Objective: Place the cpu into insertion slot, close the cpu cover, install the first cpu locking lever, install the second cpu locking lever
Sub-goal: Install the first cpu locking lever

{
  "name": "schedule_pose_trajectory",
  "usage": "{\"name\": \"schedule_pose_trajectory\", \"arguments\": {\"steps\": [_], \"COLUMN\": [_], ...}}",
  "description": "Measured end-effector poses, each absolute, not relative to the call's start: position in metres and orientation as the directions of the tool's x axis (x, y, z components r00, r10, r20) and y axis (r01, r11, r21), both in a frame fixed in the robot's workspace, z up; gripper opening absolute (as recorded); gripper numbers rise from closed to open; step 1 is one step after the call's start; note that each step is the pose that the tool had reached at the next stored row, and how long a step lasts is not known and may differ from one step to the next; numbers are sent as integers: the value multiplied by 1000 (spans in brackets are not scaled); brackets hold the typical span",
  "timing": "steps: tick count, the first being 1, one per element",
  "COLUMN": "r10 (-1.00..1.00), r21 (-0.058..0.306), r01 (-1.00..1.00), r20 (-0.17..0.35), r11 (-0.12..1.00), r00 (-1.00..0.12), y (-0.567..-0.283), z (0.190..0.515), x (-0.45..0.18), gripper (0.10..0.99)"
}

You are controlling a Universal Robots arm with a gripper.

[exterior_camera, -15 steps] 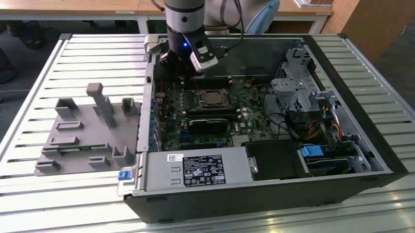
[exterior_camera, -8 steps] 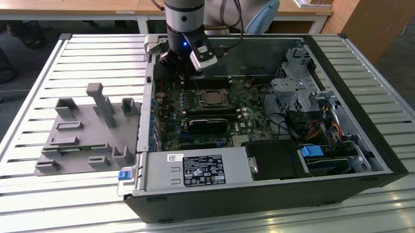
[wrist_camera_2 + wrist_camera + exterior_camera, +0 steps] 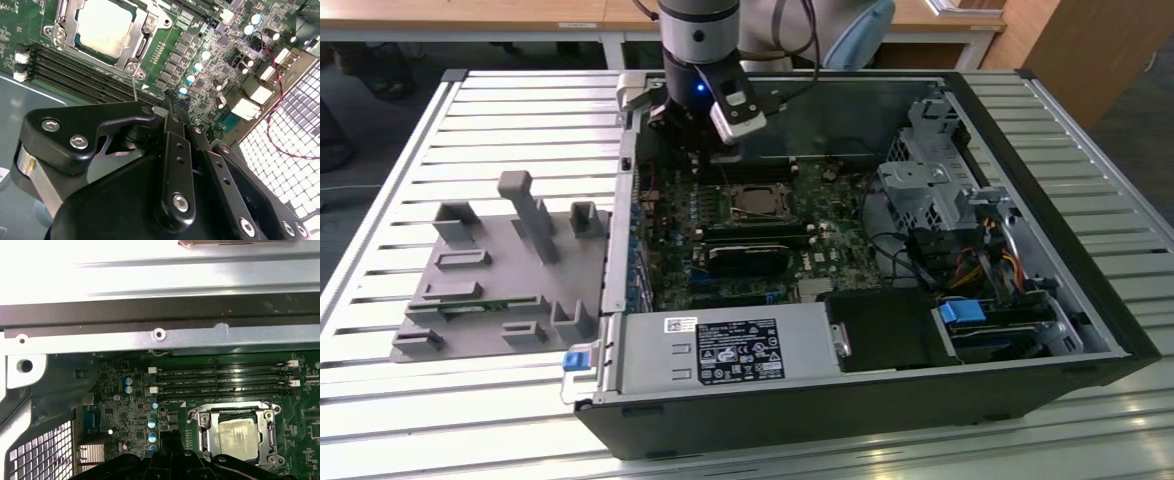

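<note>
The cpu (image 3: 755, 200) (image 3: 105, 25) (image 3: 239, 435), a dull silver-beige square, lies in the insertion slot (image 3: 197, 416) of the green motherboard (image 3: 834, 215). The silver cpu cover (image 3: 142, 42) (image 3: 204, 435) lies flat around it as a frame. A thin metal lever rod (image 3: 134, 87) sticks up from the socket's corner, close to my fingertips. My gripper (image 3: 716, 152) (image 3: 162, 107) (image 3: 172, 457) hangs just above the board, beside the socket over the memory slots (image 3: 75, 70). Its black fingers are drawn together, and I see nothing between them.
The board sits inside an open black computer case (image 3: 1067, 200) on a slatted metal table (image 3: 480, 110). A power supply (image 3: 727, 350), drive cage (image 3: 934, 180) and cables (image 3: 987, 265) crowd the case. A grey fixture block (image 3: 494, 270) stands at the exterior view's left.
</note>
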State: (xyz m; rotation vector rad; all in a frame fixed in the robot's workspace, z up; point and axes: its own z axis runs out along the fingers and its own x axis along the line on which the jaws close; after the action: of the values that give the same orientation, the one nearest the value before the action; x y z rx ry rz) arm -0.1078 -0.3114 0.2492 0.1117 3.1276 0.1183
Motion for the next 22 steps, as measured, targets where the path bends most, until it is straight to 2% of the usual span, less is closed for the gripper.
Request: {"name": "schedule_pose_trajectory", "arguments": {"steps": [22], "r10": [72], "r21": [76], "r01": [71], "r20": [-7], "r11": [995], "r00": [-997], "y": [-298], "z": [249], "x": [-104], "gripper": [106]}}
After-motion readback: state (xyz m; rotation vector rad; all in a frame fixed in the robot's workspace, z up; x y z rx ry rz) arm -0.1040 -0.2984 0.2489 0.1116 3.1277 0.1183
